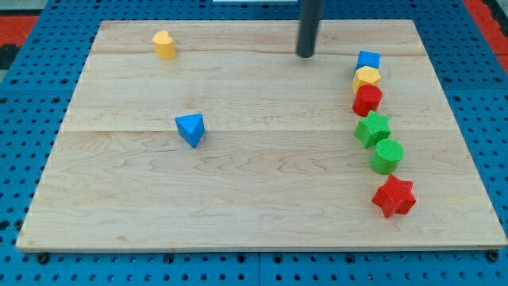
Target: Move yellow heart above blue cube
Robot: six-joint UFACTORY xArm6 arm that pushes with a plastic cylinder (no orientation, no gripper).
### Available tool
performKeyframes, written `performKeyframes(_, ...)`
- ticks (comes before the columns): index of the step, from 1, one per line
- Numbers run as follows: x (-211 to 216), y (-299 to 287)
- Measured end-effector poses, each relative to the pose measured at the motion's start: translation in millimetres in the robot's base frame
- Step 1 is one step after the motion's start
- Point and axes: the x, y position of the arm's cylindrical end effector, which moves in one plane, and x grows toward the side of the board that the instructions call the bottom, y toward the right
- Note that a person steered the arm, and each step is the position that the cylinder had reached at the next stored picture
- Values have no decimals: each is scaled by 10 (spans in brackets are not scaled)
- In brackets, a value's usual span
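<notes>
The yellow heart [164,44] sits near the board's top left corner. The blue cube [368,59] is at the top right, heading a column of blocks. My tip [305,55] rests on the board at the top centre. It is left of the blue cube and far to the right of the yellow heart, touching neither.
Below the blue cube and touching it is a yellow hexagon [367,78], then a red round block [367,99], a green star [372,128], a green round block [387,155] and a red star [394,196]. A blue triangle [190,129] lies left of centre. The wooden board [238,199] sits on blue pegboard.
</notes>
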Motion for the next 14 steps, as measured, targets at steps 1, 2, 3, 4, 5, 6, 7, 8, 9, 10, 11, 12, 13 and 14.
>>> performKeyframes(1,270,-768)
performKeyframes(2,266,-1879)
performKeyframes(3,-94,-2447)
performKeyframes(4,-217,-2420)
performKeyframes(5,-209,-1620)
performKeyframes(6,-209,-730)
performKeyframes(7,-332,-1083)
performKeyframes(8,-332,-1585)
performKeyframes(9,-529,-1796)
performKeyframes(10,-647,-1556)
performKeyframes(11,-646,-942)
performKeyframes(12,-473,-183)
performKeyframes(13,-390,-245)
performKeyframes(14,-546,-760)
